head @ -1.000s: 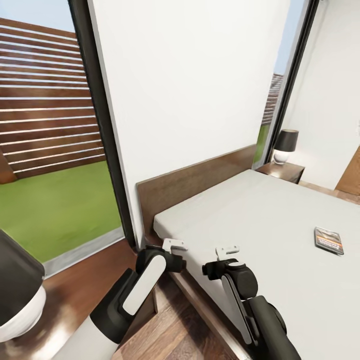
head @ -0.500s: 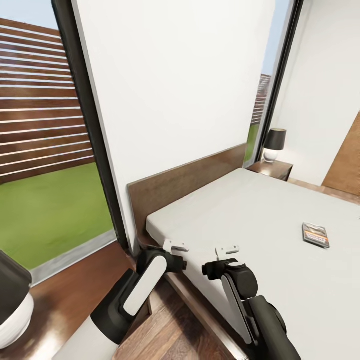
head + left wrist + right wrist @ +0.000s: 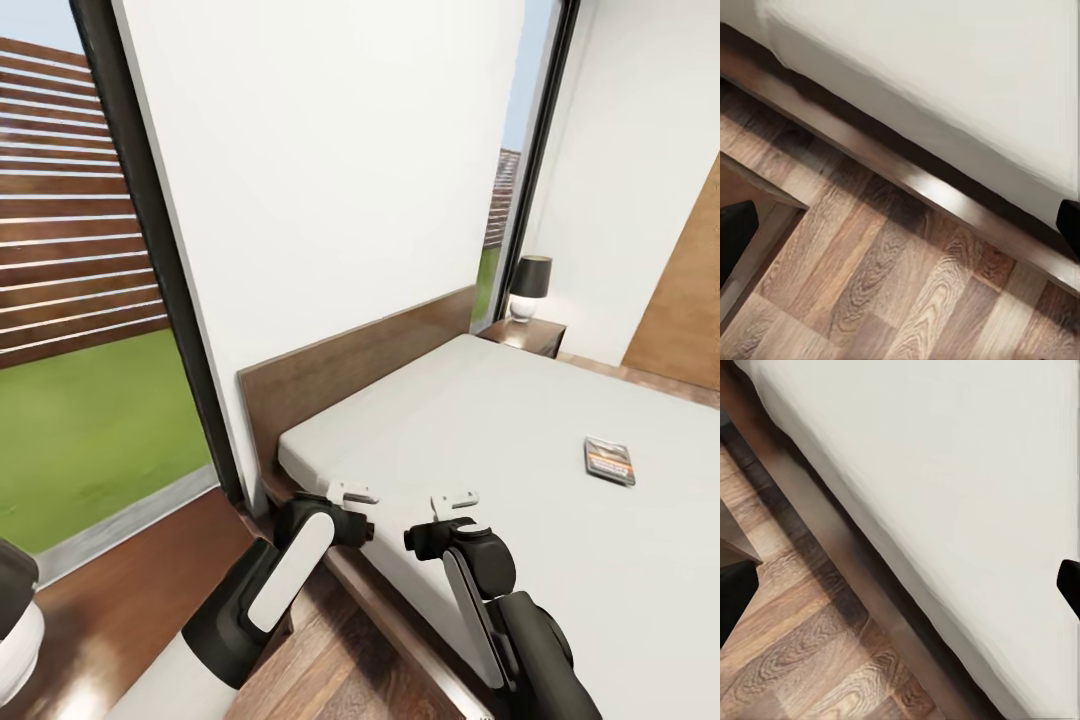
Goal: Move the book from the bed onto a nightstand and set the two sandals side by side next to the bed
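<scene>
The left gripper (image 3: pixel 350 492) and the right gripper (image 3: pixel 455 499) are held side by side, low in the head view, above the near edge of the bed (image 3: pixel 480 430). In each wrist view the two dark fingertips (image 3: pixel 736 234) are seen at opposite edges of the picture, so both sets of jaws are spread wide apart, with nothing between them. Below the left jaws the dark wooden side rail (image 3: pixel 922 184) of the bed is seen, with the off-white mattress (image 3: pixel 967 67) on one side and the wood-plank floor (image 3: pixel 892 285) on the other. Below the right jaws the mattress edge (image 3: pixel 945 480), the same rail and the floor are seen.

The book (image 3: pixel 609 460) is seen lying flat on the mattress, well apart from both grippers, further out and to the robot's right; it is nearer the right gripper than the left. An orange band is visible on its dark cover.

Beyond the far side of the bed, beside the brown headboard (image 3: pixel 350 365), a nightstand (image 3: pixel 525 335) is seen with a black-shaded lamp (image 3: pixel 529 287) on it. Behind the headboard a white wall (image 3: pixel 330 170) is flanked by tall windows, through which grass (image 3: pixel 90 420) and a slatted wooden fence (image 3: pixel 60 200) are shown. A brown wooden door (image 3: pixel 690 300) is seen at the right edge.
</scene>
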Controlling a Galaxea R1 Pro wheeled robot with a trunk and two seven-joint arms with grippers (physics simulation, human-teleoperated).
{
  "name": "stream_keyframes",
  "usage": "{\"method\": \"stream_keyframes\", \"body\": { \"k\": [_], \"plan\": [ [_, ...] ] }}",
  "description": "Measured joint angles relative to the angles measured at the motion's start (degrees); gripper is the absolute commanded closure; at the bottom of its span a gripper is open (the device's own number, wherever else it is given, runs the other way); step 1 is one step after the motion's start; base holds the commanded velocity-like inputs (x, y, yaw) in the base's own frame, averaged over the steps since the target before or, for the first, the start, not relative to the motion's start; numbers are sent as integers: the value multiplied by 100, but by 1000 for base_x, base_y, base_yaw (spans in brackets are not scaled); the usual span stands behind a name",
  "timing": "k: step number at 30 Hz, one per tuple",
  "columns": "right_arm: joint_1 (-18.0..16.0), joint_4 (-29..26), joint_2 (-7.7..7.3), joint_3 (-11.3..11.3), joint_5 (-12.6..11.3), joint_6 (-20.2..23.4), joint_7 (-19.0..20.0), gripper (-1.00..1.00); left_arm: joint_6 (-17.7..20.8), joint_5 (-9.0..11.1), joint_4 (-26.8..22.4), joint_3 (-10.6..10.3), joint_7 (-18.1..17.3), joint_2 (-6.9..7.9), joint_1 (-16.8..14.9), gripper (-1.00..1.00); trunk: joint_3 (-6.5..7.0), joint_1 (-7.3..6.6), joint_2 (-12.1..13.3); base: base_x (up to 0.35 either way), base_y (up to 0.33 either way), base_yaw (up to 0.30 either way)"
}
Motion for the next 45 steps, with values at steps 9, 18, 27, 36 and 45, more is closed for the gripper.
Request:
{"method": "stream_keyframes", "body": {
  "k": [9,18,27,36,45],
  "plan": [
    [0,-1,0,0,5,0,0,-100,0,-2,1,-1,-3,-2,1,-100,0,0,0,0,0,-86],
    [0,-2,0,0,6,0,0,-100,0,-2,1,-1,-8,1,1,-100,0,0,0,0,0,-60],
    [-1,-2,0,1,10,0,-1,-100,0,-1,1,-3,-14,4,2,-100,0,0,0,0,0,-19],
    [0,-2,0,1,9,0,-1,-100,0,-1,1,-8,-24,6,3,-100,0,0,0,0,0,-18],
    [0,-2,0,1,12,0,-1,-100,0,-2,1,-9,-29,7,1,-100,0,0,0,0,0,-21]
  ]
}}
